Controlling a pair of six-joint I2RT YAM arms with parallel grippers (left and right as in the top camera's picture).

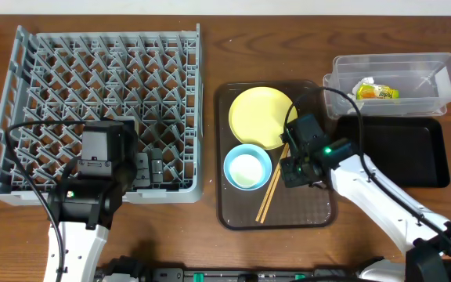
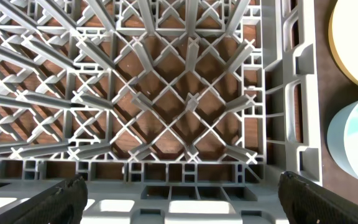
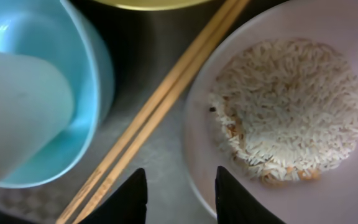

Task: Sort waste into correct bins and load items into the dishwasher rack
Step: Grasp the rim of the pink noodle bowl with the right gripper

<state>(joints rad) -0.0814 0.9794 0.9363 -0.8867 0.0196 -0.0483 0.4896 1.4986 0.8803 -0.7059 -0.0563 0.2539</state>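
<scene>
Right gripper (image 3: 180,180), fingers spread, seems to straddle the near rim of the pinkish-white bowl (image 3: 353,193) on the brown tray (image 1: 304,211). Pinch the rim squarely, lift level so no rice (image 3: 291,106) spills, clear the chopsticks (image 3: 160,118), then tip into the black tray (image 1: 402,153) beyond.

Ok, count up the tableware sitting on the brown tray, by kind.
Plates: 1, the yellow plate
Bowls: 2, the light blue bowl and the pinkish-white bowl holding rice
Cups: 1, the white cup inside the blue bowl
Chopsticks: 2, the chopsticks
Total: 6
</scene>
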